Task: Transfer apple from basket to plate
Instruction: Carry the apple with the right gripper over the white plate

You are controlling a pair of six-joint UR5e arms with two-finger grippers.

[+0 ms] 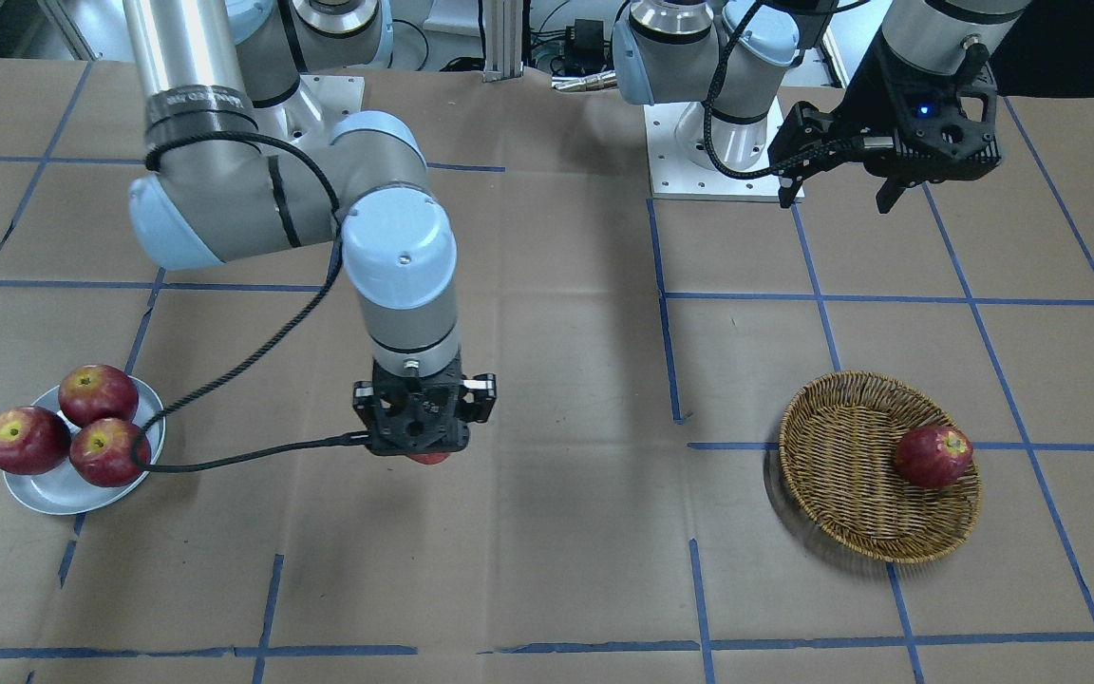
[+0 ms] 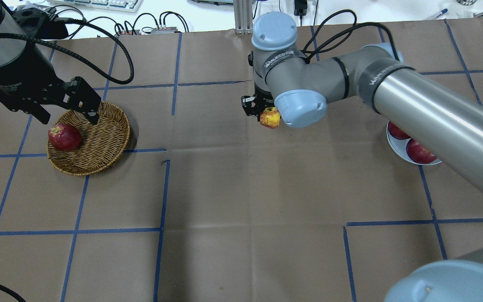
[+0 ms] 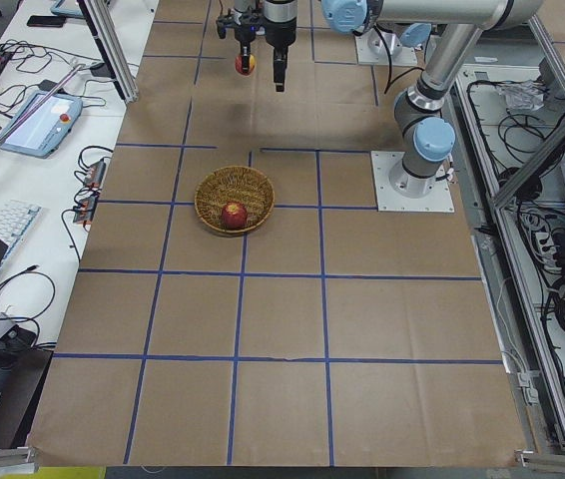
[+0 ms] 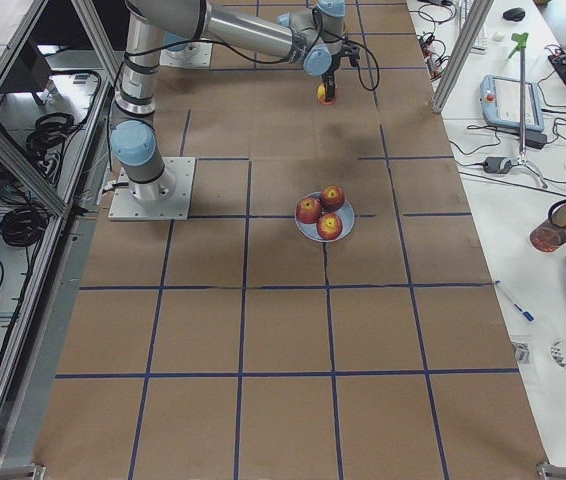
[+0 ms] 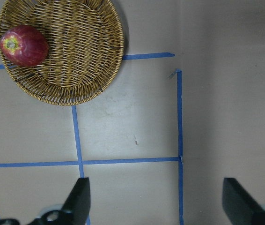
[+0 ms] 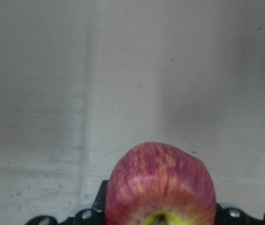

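Note:
My right gripper (image 1: 424, 446) is shut on the streaky pinkish-red apple (image 2: 270, 117) with a yellow patch and holds it above the middle of the table, between basket and plate. The apple fills the bottom of the right wrist view (image 6: 160, 187). The wicker basket (image 2: 99, 142) sits on my left side with one dark red apple (image 2: 64, 137) in it. My left gripper (image 2: 69, 120) is open and empty, raised above the paper near the basket. The pale plate (image 1: 53, 489) sits on my right side and carries three dark red apples (image 1: 96, 394).
Brown paper with blue tape lines covers the table. The right arm's cable (image 1: 243, 380) hangs across towards the plate. In the left wrist view the basket (image 5: 76, 47) lies at the top left, with bare paper below it.

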